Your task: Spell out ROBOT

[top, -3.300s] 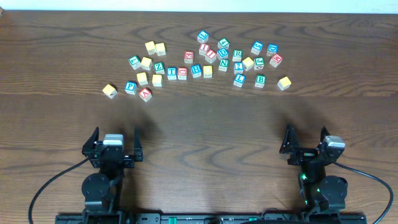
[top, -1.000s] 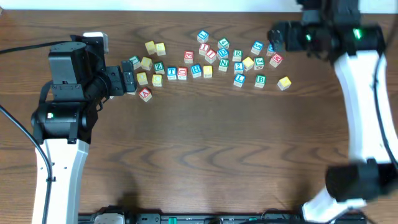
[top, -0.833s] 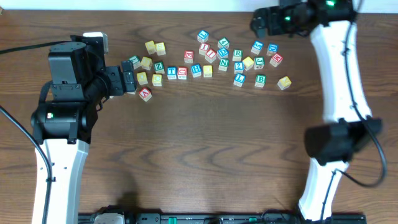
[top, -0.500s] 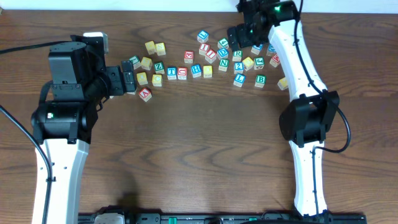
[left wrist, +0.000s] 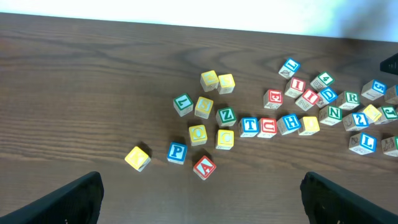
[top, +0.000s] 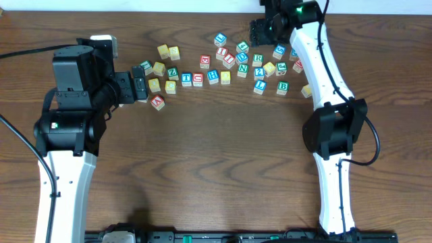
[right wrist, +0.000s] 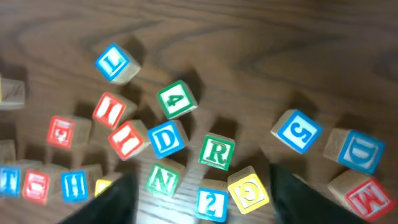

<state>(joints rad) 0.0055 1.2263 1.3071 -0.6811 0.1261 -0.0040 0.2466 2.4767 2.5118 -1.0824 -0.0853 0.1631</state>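
Note:
Lettered wooden blocks lie scattered across the far half of the table. A green R block (right wrist: 217,151) (top: 257,59) sits just ahead of my right gripper (right wrist: 208,200) (top: 260,32), which is open and empty above the cluster. A blue T block (left wrist: 249,126) (top: 186,79) and two yellow O-like blocks (left wrist: 198,134) (left wrist: 225,138) lie ahead of my left gripper (left wrist: 202,202) (top: 140,88), which is open and empty above the table. A green B block (top: 283,86) lies at the right of the cluster.
Around the R are a blue D (right wrist: 166,139), a green N (right wrist: 163,178), a blue 2 (right wrist: 211,203) and a yellow G (right wrist: 249,190). A red A (left wrist: 204,167), a blue P (left wrist: 177,152) and a plain yellow block (left wrist: 137,157) lie nearest the left gripper.
The right arm has swung forward and left from the near right side to hang over the back of the block cluster. The left arm has risen and moved over the table; the blocks have not moved.

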